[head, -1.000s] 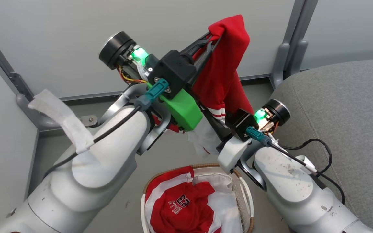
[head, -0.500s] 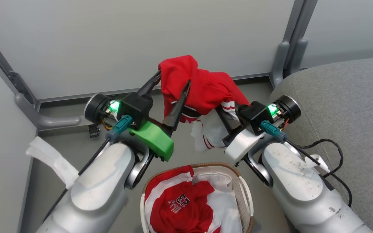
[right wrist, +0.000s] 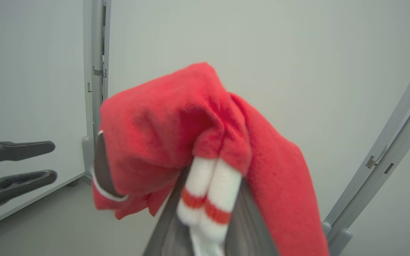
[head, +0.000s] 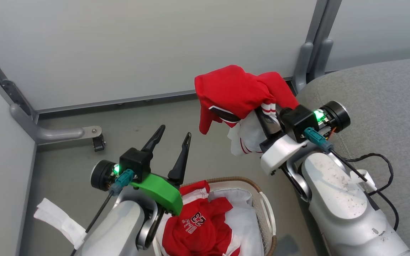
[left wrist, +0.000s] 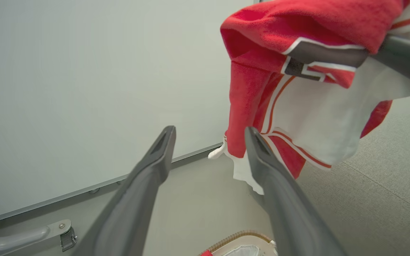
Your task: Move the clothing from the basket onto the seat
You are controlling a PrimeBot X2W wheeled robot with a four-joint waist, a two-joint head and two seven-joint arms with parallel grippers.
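Observation:
A red garment [head: 233, 94] with white panels and striped cuffs hangs in the air, and my right gripper [head: 262, 119] is shut on it, fingertips buried in the cloth. The same garment [right wrist: 176, 142] drapes over that gripper [right wrist: 208, 188] in the right wrist view. My left gripper [head: 175, 132] stands open and empty, lower and to the left, just above the basket [head: 260, 197]. Its open fingers [left wrist: 162, 149] are mostly to the left of the hanging garment [left wrist: 297, 99]. More red clothing [head: 194, 227] printed "23" lies in the basket on the white liner. The grey seat [head: 386, 92] is at the right.
Pale wall panels close off the back and left. A grey metal post [head: 308, 57] stands by the seat's corner, and a floor bracket [head: 91, 133] lies at the left. A black cable [head: 379, 167] loops off my right forearm. The floor around the basket is grey.
My left gripper has opened and let go of the red garment, then dropped down and left toward the basket. The right gripper, still holding the garment, has shifted right toward the seat.

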